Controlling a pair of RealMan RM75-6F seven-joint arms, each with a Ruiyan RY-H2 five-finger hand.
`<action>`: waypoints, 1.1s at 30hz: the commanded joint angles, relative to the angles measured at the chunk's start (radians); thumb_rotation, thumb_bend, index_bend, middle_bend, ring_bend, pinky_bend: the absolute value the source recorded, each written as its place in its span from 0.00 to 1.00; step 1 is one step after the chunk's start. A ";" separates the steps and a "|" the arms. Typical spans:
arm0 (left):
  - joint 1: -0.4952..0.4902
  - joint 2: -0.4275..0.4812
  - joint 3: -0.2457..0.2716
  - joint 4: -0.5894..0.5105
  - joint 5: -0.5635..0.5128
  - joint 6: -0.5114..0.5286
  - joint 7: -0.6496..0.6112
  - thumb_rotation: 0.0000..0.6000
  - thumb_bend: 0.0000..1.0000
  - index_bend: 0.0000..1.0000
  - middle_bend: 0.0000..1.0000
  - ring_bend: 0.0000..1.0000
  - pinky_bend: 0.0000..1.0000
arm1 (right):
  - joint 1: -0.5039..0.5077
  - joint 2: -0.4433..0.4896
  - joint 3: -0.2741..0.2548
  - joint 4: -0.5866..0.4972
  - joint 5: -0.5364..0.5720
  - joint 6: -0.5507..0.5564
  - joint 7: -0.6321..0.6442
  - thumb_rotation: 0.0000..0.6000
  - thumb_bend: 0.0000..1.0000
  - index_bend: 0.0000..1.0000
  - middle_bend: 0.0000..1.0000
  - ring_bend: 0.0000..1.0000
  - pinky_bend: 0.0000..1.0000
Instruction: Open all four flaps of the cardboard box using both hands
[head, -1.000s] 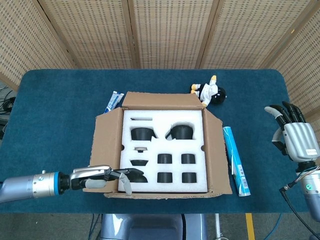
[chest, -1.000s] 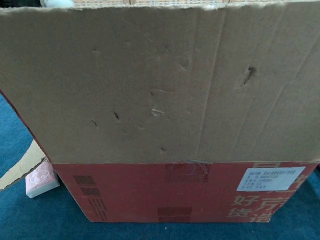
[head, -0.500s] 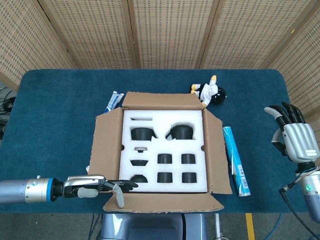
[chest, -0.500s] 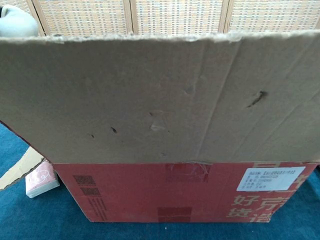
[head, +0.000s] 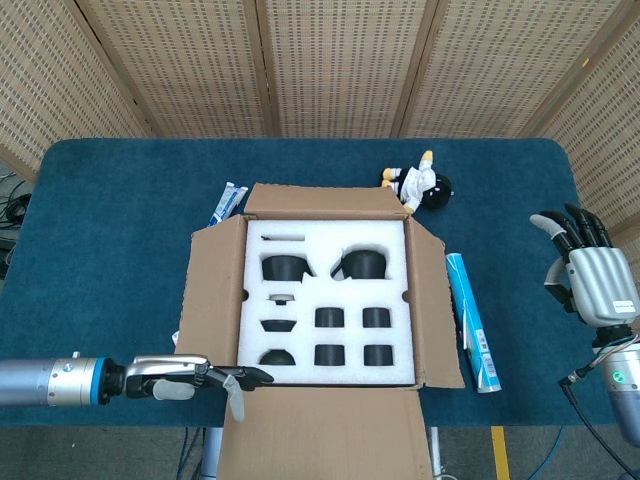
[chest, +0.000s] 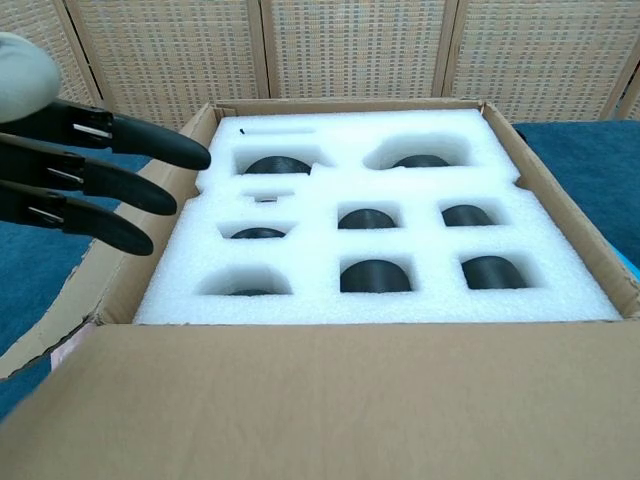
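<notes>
The cardboard box stands mid-table with white foam and black parts showing inside. Its left, right and far flaps are spread outward. The near flap lies folded out toward me, and it fills the bottom of the chest view as the near flap. My left hand hovers at the box's near-left corner with fingers stretched out and nothing in them. In the chest view the left hand's fingers reach over the left flap. My right hand hangs open far to the right, away from the box.
A penguin toy lies behind the box's far right corner. A long blue-and-white carton lies along the right flap. A blue packet sticks out at the far left. The near flap overhangs the table's front edge.
The near flap has swung from upright down and out toward me, uncovering the foam in the chest view. My left hand drew back to the near-left corner. The right hand stayed still.
</notes>
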 joint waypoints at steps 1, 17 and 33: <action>0.003 0.010 0.009 -0.012 -0.034 -0.012 0.051 0.19 0.12 0.36 0.00 0.00 0.00 | -0.001 0.000 0.000 0.001 0.000 0.000 0.002 1.00 1.00 0.17 0.16 0.00 0.06; 0.234 0.128 -0.114 -0.194 -0.553 -0.230 0.971 0.42 0.21 0.36 0.00 0.00 0.00 | -0.003 -0.022 -0.009 0.036 0.007 -0.008 0.009 1.00 1.00 0.17 0.16 0.00 0.06; 0.596 -0.032 -0.277 -0.240 -0.952 0.070 1.797 0.75 0.22 0.33 0.00 0.00 0.00 | -0.024 -0.056 -0.031 0.051 0.035 0.006 -0.064 1.00 1.00 0.13 0.13 0.00 0.02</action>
